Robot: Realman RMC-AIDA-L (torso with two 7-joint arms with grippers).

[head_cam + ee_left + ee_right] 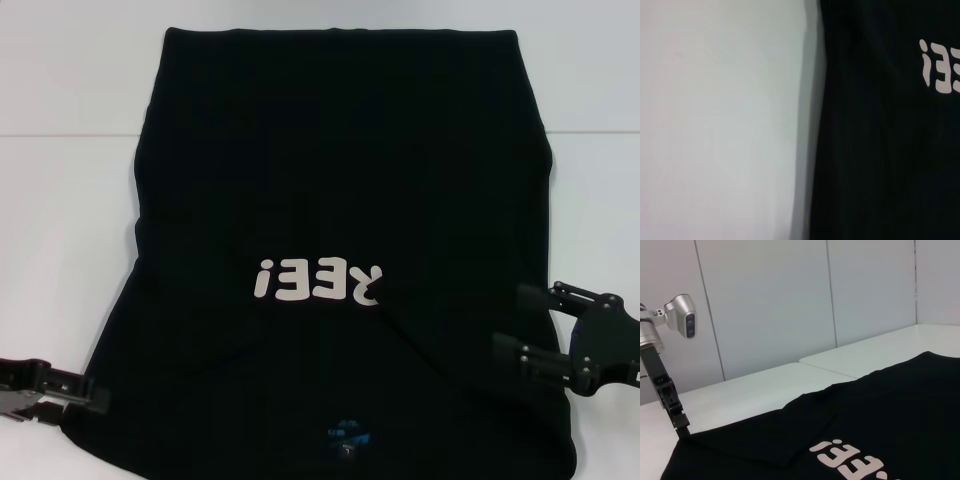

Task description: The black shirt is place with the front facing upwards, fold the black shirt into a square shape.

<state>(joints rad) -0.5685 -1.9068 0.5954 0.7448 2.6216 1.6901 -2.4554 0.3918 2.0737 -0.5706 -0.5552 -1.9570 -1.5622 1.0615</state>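
Looking down from my head, nearest to me is the collar end of the black shirt (330, 200), where a small blue neck label (348, 434) shows close to the near edge. My left pincer (98, 398) sits low at the shirt's near left corner, its tip right at the cloth's edge; from my other wrist I see that same tip (683, 429) touching the corner of the fabric, but I cannot tell whether it is open or closed on it. My right pincer (518, 328) rests over the shirt's near right side, its two fingers spread apart, one (535, 297) above the other (525, 360), with nothing between them.

Farther out, the white letters (318, 281) read upside down to me across the shirt's middle. Both sleeves appear tucked in, leaving a long dark panel with slanted creases near me. Beyond, the shirt's far hem lies straight across the white table (70, 210), past a seam line (60, 135) in the tabletop.
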